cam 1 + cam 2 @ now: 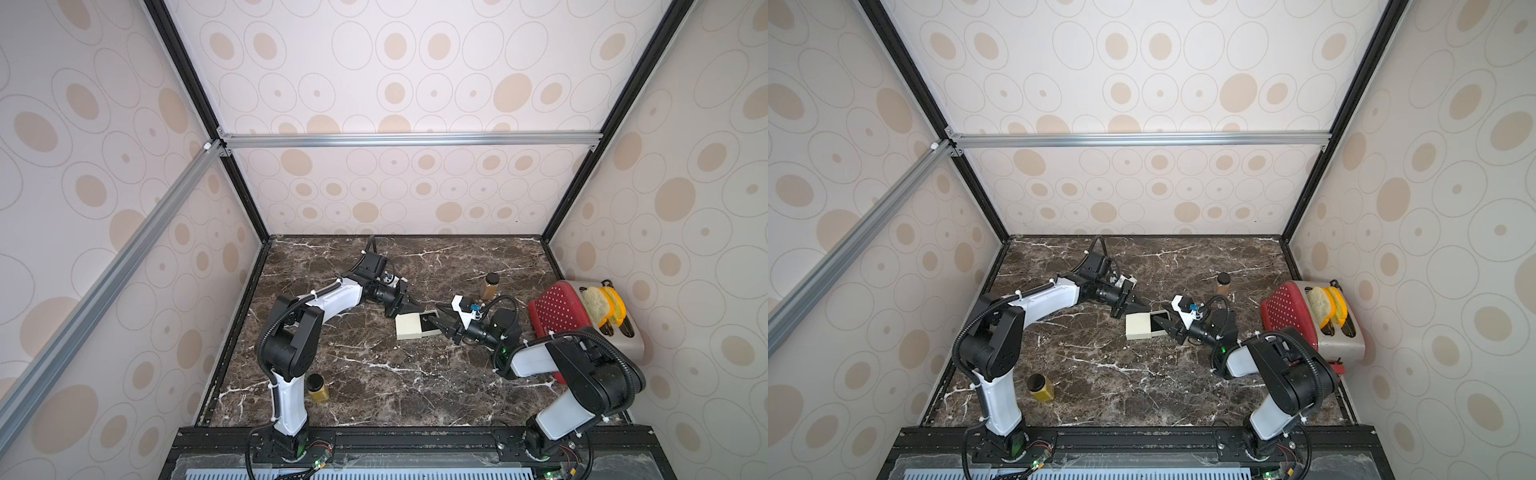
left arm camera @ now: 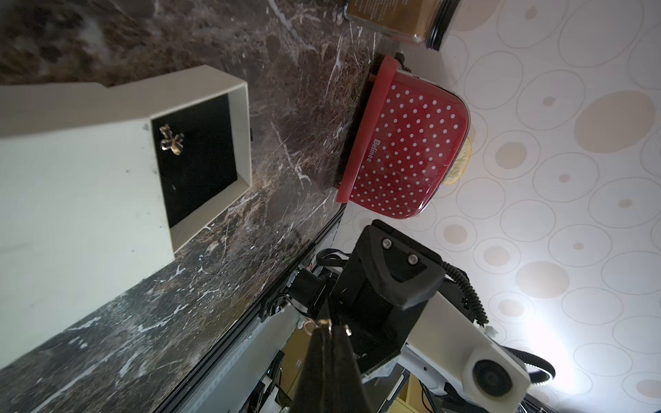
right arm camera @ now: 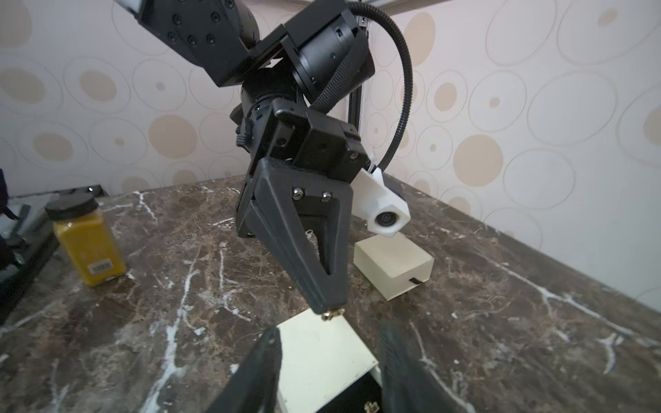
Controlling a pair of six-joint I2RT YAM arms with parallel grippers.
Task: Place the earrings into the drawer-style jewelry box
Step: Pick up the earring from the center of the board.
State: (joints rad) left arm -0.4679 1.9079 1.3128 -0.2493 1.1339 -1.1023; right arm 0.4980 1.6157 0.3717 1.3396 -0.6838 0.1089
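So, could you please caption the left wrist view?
Left gripper pinches one earring; second earring lies in the open jewelry-box drawer.

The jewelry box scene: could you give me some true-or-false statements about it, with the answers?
1. The jewelry box has its drawer closed. False: the drawer is pulled open.
2. One earring lies in the drawer. True.
3. The left gripper is empty. False: it pinches a second earring at its tips.
4. A yellow spice jar stands by the left arm. True.
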